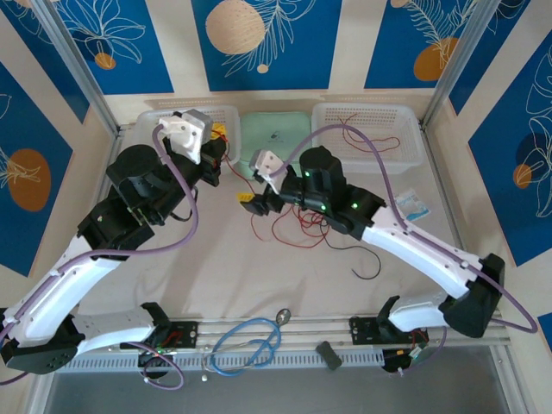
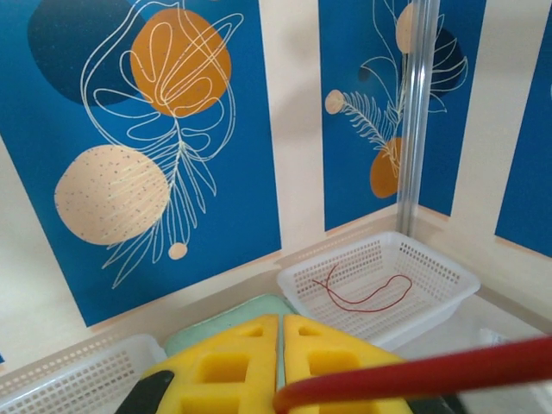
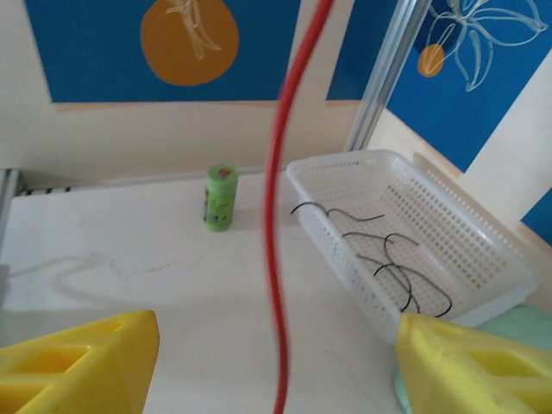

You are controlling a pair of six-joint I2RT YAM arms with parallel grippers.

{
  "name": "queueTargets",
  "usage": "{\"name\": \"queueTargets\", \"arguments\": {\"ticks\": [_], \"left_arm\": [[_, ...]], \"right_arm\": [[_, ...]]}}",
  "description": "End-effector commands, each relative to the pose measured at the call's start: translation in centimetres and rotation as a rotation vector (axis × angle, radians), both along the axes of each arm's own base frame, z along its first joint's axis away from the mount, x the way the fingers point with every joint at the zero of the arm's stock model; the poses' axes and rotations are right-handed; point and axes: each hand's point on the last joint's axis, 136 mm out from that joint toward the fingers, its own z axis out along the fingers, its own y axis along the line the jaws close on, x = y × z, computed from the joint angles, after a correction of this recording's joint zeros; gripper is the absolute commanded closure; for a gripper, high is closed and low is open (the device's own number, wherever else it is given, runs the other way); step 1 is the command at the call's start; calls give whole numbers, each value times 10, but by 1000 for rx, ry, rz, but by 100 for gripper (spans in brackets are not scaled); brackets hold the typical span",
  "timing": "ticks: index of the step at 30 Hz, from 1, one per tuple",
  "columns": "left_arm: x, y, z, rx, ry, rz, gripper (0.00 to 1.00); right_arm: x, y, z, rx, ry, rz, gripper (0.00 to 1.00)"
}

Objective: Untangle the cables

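The left gripper (image 2: 281, 358) has its yellow fingers pressed together, clamped on a red cable (image 2: 431, 373) that runs out to its right. Beyond its fingertips sits a white basket (image 2: 448, 272) holding a loose red strand (image 2: 362, 297).

The right gripper (image 3: 276, 362) has its yellow fingers spread wide apart. A hanging red wire (image 3: 274, 216) drops between them, apart from both fingers. Ahead and to its right, a second basket (image 3: 483, 250) holds several black cables (image 3: 388, 259). A green can (image 3: 220, 197) stands ahead on the table (image 3: 129, 250).

Seen from above, a tangle of red and black cables (image 1: 302, 226) lies just beside the right gripper.
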Motion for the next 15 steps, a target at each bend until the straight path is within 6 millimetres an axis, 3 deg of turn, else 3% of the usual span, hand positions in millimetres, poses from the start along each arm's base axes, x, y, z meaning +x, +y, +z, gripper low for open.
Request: {"name": "queueTargets", "arguments": {"ticks": [1, 6, 9, 13, 15], "left_arm": [[-9, -3, 16, -60, -11, -47, 100], [-9, -3, 18, -67, -17, -52, 100], [-11, -2, 20, -72, -24, -53, 100], [-12, 2, 20, -71, -28, -44, 99], [-12, 5, 18, -71, -33, -32, 73]], "right_arm": [[16, 5, 32, 86, -39, -67, 30], [26, 6, 32, 98, -3, -101, 62], [28, 1, 35, 110, 6, -121, 96], [30, -8, 40, 119, 2, -149, 100], [35, -16, 42, 122, 6, -179, 100]]}}
